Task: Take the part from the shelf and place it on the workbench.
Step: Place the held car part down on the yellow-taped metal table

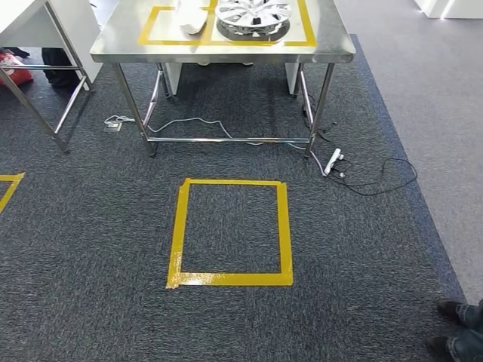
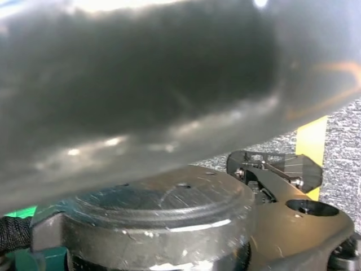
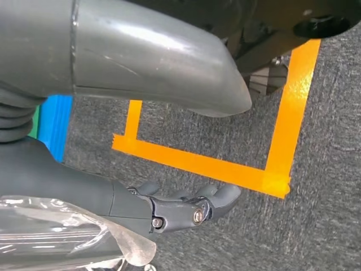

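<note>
One wheel cover (image 1: 253, 16), taken to be the part or one of its kind, was noted lying flat on the steel workbench (image 1: 228, 51), inside a frame of yellow tape at the far side. It was round, so no long axis could be given. A white object (image 1: 191, 16) was set just beside it in the neighbouring frame.

From the hands, the cover lay ahead and above, beyond a taped square (image 1: 231, 277) on the carpet. It sat a little right of the bench's middle, so the right hand (image 3: 170, 212) was judged the nearer.

That hand was hung low over the carpet. Its fingers (image 3: 221, 196) were stretched out close together, well apart from the thumb (image 3: 149, 56), with bare carpet and tape seen between; nothing was clamped. Clear plastic film (image 3: 55, 237) was seen beside the fingers; contact could not be told.

The left hand (image 2: 127, 101) was probably the blurred grey mass close to the lens; its fingers could not be made out.

A person's shoes (image 1: 461, 328) were noted at the carpet's near right.
</note>
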Robot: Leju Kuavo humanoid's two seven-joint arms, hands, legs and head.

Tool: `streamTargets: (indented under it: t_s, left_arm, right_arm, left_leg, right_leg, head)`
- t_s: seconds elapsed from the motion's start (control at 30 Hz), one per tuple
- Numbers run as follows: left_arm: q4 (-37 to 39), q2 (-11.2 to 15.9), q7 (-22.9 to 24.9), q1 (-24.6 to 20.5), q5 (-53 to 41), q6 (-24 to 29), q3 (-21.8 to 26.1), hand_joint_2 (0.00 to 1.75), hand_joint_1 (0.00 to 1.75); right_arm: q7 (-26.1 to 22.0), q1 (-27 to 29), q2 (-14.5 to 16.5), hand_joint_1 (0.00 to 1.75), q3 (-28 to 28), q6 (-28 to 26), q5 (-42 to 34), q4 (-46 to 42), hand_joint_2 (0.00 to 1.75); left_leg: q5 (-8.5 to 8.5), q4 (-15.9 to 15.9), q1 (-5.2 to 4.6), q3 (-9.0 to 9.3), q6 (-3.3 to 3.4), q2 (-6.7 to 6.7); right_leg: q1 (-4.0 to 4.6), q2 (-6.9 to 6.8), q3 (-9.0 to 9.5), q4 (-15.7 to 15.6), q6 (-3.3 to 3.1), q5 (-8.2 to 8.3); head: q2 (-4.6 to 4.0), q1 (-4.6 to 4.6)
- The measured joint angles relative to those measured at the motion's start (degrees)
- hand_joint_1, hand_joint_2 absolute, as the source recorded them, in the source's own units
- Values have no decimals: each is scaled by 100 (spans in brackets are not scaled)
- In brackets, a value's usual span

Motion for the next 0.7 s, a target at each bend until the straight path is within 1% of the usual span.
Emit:
streamTargets:
  t_s: [0.03, 0.07, 0.1, 0.13, 0.17, 0.2, 0.23, 0.27, 0.3, 0.33, 0.37, 0.4, 0.43, 0.47, 0.5, 0.53, 0.57, 0.6, 0.63, 0.67, 0.7]
  left_arm:
    - [0, -4, 1, -2, -6, 0, 0, 0, 0]
    - [0, -5, 1, -9, -12, 0, 0, 0, 0]
    - [0, -7, 1, -17, -17, 0, 0, 0, 0]
    - [0, -6, 2, -20, -20, 0, 0, 0, 0]
    - [0, -4, 2, -16, -23, 0, 0, 0, 0]
    - [0, -3, 3, -7, -26, 0, 1, 0, 0]
    - [0, -1, 3, 5, -26, -1, 1, 0, 0]
    - [0, 0, 3, 14, -27, -1, 1, 0, 0]
    - [0, 2, 4, 16, -29, -2, 2, 0, 0]
    - [0, 2, 5, 12, -29, -8, 2, 0, 0]
    - [0, 3, 7, 6, -27, -18, 2, 0, 0]
    - [0, 4, 12, 3, -21, -41, 2, 0, 0]
    - [0, 6, 27, 2, -5, -79, 3, 0, 0]
    - [0, 9, 52, 6, 13, -125, 5, 0, 0]
    - [0, 12, 82, 11, 33, -176, 8, 0, 0]
    - [0, 16, 109, 13, 50, -219, 11, 0, 0]
    - [0, 20, 128, 11, 57, -248, 14, 44, 0]
    - [0, 23, 137, 3, 64, -264, 15, 87, 0]
    - [0, 27, 142, -8, 69, -272, 15, 131, 0]
    - [0, 31, 147, -17, 73, -273, 16, 175, 0]
    - [0, 34, 157, -19, 77, -272, 16, 175, 0]
  right_arm:
    - [2, 0, 0, 0, -1, -7, 8, 0, 0]
    - [4, 0, 1, 0, -1, -14, 13, 3, 0]
    - [6, -1, 2, 0, -2, -19, 15, 7, 0]
    - [8, -2, 2, 0, -2, -23, 16, 11, 0]
    - [10, -2, 3, 0, -3, -27, 17, 15, 0]
    - [11, 0, 2, 0, -4, -30, 17, 16, 0]
    - [13, -2, 1, 0, -7, -33, 16, 17, 0]
    - [15, -5, 1, 0, -9, -36, 14, 17, 0]
    - [17, -7, 1, 0, -12, -34, 12, 17, 0]
    - [25, -7, 1, 0, -16, -27, 11, 18, 0]
    - [37, -3, 1, 0, -22, -11, 10, 20, 0]
    - [57, 2, 0, 0, -30, 14, 7, 22, 0]
    - [88, 4, 0, 0, -40, 50, -3, 26, 0]
    - [124, 1, 0, 0, -52, 95, -20, 28, 0]
    - [161, -6, 0, 0, -69, 144, -45, 30, 0]
    - [194, -15, 0, 0, -87, 189, -70, 31, 0]
    - [218, -23, 0, 0, -108, 228, -90, 31, 0]
    - [232, -28, 1, 0, -128, 256, -105, 34, 0]
    - [242, -34, 1, 0, -142, 274, -114, 37, 0]
    - [248, -40, 1, 0, -154, 289, -121, 39, 0]
    - [250, -52, 1, 0, -162, 304, -126, 42, 0]
  left_leg:
    - [6, 24, 11, -14, -27, -61]
    - [8, 63, 12, -39, -65, -121]
    - [8, 103, 10, -67, -106, -178]
    - [14, 131, 5, -93, -149, -224]
    - [26, 142, 2, -111, -190, -267]
    - [46, 140, 12, -124, -225, -311]
    - [43, 149, 22, -136, -252, -312]
    - [-19, 213, 27, -164, -275, -260]
    - [-153, 380, 29, -227, -294, -171]
    - [-359, 671, 26, -333, -307, -56]
    - [-592, 1054, 24, -474, -321, 33]
    - [-788, 1441, 25, -608, -330, 75]
    - [-902, 1719, 24, -687, -330, 96]
    - [-903, 1794, 23, -670, -318, 109]
    - [-797, 1637, 18, -543, -293, 129]
    - [-627, 1305, 5, -339, -254, 187]
    - [-481, 903, -25, -109, -198, 335]
    - [-383, 554, -67, 73, -142, 503]
    - [-346, 330, -106, 171, -97, 640]
    - [-357, 225, -139, 198, -67, 720]
    - [-357, 195, -154, 178, -53, 690]
  right_leg:
    - [-27, 63, 204, -390, 18, 213]
    - [-43, 182, 396, -772, 34, 362]
    - [-60, 271, 533, -1060, 17, 464]
    - [-61, 332, 601, -1208, -15, 500]
    - [-46, 339, 601, -1225, -63, 486]
    - [-42, 272, 591, -1214, -126, 507]
    - [-34, 211, 585, -1207, -171, 522]
    - [-30, 147, 577, -1206, -210, 538]
    - [-30, 76, 567, -1209, -247, 556]
    - [-23, -2, 555, -1210, -271, 567]
    - [-9, -79, 543, -1209, -284, 570]
    - [6, -164, 531, -1207, -294, 571]
    - [20, -250, 522, -1206, -297, 570]
    - [33, -333, 519, -1205, -302, 567]
    - [46, -412, 528, -1205, -305, 563]
    - [57, -484, 554, -1205, -307, 557]
    - [68, -551, 562, -1206, -303, 548]
    - [84, -613, 581, -1197, -287, 537]
    - [98, -675, 586, -1188, -264, 531]
    - [111, -742, 577, -1182, -240, 527]
    - [122, -812, 593, -1179, -214, 526]
  head:
    - [0, 0]
    - [0, 4]
    - [0, 5]
    - [0, 0]
    - [0, -7]
    - [0, -15]
    - [0, -21]
    - [0, -35]
    - [-1, -55]
    - [-1, -79]
    - [-2, -99]
    - [-2, -107]
    - [-1, -107]
    - [-2, -106]
    - [-2, -107]
    - [-2, -107]
    - [-2, -105]
    - [-2, -105]
    - [-2, -103]
    - [-1, -100]
    - [-1, -100]
